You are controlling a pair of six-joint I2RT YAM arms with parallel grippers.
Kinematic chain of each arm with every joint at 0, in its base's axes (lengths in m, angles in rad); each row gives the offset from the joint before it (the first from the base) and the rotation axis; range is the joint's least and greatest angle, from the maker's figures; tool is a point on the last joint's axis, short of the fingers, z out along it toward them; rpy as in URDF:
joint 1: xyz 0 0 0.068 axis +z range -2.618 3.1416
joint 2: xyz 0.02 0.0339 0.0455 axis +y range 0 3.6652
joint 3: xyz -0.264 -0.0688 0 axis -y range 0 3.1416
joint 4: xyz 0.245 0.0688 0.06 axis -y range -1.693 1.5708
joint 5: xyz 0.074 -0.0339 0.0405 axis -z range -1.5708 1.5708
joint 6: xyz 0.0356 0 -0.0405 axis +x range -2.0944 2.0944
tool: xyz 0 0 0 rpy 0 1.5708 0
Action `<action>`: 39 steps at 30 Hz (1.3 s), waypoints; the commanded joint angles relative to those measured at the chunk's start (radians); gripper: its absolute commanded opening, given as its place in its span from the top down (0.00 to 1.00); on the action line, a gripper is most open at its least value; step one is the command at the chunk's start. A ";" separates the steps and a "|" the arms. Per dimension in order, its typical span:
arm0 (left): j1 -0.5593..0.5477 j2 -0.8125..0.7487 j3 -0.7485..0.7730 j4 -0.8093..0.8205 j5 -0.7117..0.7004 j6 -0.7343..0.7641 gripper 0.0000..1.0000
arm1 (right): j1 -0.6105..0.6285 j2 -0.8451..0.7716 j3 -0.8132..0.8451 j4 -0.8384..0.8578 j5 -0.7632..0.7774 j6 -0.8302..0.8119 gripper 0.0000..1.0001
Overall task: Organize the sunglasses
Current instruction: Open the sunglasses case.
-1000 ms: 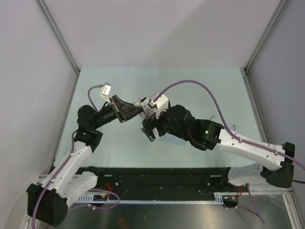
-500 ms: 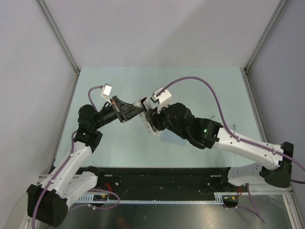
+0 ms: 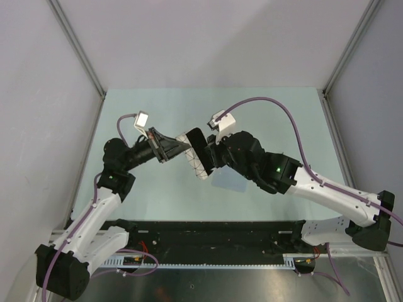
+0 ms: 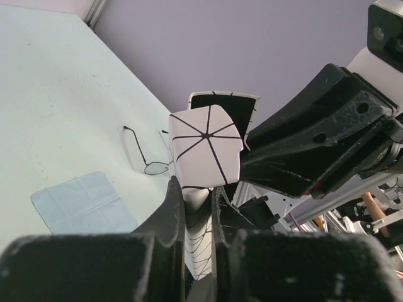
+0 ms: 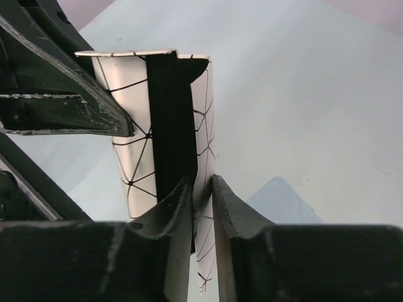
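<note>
The left gripper (image 4: 196, 195) is pinching the lower end of a white, black-lined case (image 4: 204, 148) with its fingers narrow. The right gripper (image 5: 201, 185) is nipping the case's edge, and both are holding it upright at the overhead view's centre. Wire glasses (image 4: 148, 157) are lying on the table (image 4: 56, 94), right of centre beyond the left fingers and likely nearer the right arm.

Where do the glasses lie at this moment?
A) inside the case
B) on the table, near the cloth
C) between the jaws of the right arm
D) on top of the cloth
B: the left wrist view shows the glasses on the table near the cloth, outside the case.
</note>
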 commanded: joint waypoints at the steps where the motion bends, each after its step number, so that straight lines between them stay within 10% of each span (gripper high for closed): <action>1: -0.003 -0.024 0.032 0.025 0.012 0.018 0.88 | -0.003 -0.028 0.032 0.005 0.041 0.001 0.83; 8: -0.003 -0.043 0.029 0.015 0.030 0.034 0.77 | -0.001 -0.013 0.034 0.008 0.088 -0.018 1.00; 18: -0.002 -0.099 0.004 -0.068 -0.039 0.100 0.05 | 0.000 -0.017 0.038 0.031 0.102 -0.051 1.00; 32: -0.028 -0.018 0.006 -0.088 -0.117 0.136 0.02 | 0.026 -0.027 0.041 0.058 0.076 -0.053 1.00; 39: -0.045 -0.001 0.017 -0.099 -0.140 0.153 0.27 | 0.033 -0.025 0.043 0.051 0.100 -0.059 1.00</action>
